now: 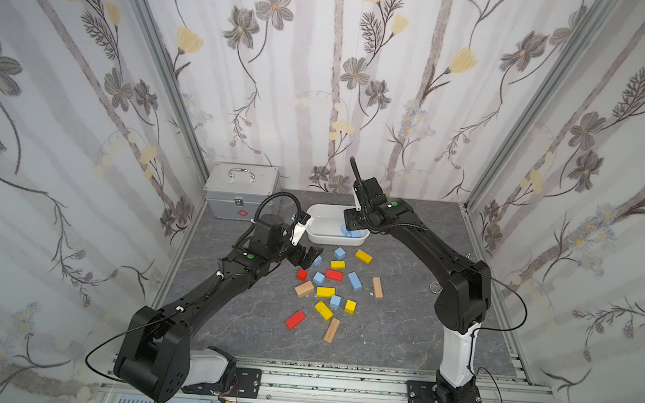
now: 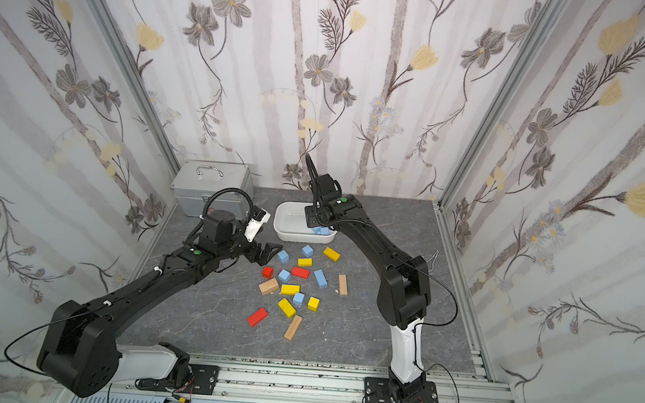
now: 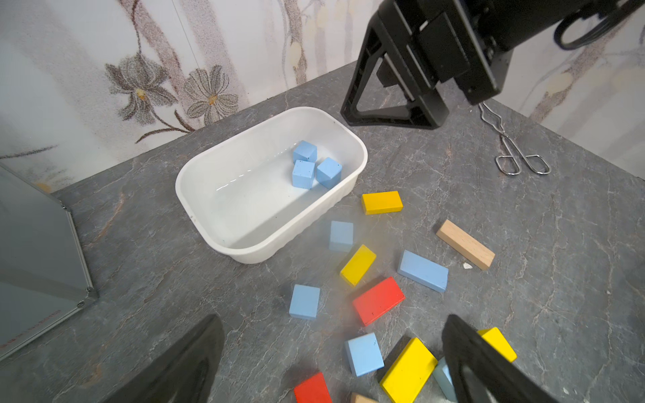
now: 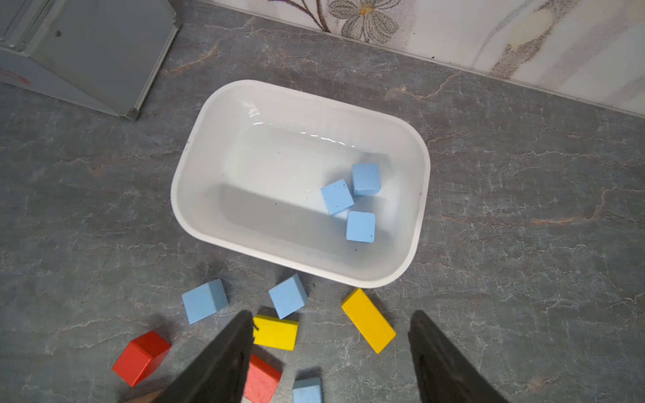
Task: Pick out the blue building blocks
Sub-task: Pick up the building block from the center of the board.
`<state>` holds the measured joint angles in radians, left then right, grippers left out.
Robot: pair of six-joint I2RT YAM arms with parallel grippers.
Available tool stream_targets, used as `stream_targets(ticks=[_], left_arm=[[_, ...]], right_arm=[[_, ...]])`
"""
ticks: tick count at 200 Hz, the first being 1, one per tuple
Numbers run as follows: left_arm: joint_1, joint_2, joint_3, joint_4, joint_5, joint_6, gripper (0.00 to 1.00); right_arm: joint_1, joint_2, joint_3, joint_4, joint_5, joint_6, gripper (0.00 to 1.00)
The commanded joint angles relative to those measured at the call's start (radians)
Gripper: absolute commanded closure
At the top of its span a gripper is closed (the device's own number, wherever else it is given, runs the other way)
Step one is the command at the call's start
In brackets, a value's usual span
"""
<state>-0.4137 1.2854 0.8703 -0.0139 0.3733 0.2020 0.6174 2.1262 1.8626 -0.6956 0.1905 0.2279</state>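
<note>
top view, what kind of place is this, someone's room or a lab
Likely a robot test booth, not a room: two arms bolted to an aluminium rail, floral sheets on metal framing boxing in a small table of toy blocks.

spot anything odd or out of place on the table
Metal tongs lie alone beside the right arm, unrelated to sorting. A small white chip sits beside a tan block, maybe a broken-off bit.
</note>
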Motion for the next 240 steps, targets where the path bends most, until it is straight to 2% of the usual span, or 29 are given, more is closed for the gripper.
stream_targets(ticks=[1, 74, 123, 186, 240], left_arm=[[-0.01, -0.059, -0.023, -0.066, -0.022, 0.043, 0.0], [-0.039, -0.217, -0.104, -0.205, -0.064, 0.045, 0.0], [-0.065, -0.266, -0.155, -0.249, -0.083, 0.025, 0.0], [-0.095, -0.292, -0.214, -0.263, -0.113, -0.016, 0.0], [-0.099, -0.328, -0.24, -0.273, -0.137, -0.043, 0.0]], right_arm=[[0.019, -0.06, -0.075, 0.065, -0.001, 0.029, 0.26], [0.08, -0.235, -0.364, 0.117, -0.077, 0.101, 0.19], [0.094, -0.308, -0.523, 0.131, -0.127, 0.132, 0.2], [0.107, -0.287, -0.66, 0.161, -0.161, 0.171, 0.2], [0.108, -0.195, -0.639, 0.152, -0.163, 0.103, 0.22]])
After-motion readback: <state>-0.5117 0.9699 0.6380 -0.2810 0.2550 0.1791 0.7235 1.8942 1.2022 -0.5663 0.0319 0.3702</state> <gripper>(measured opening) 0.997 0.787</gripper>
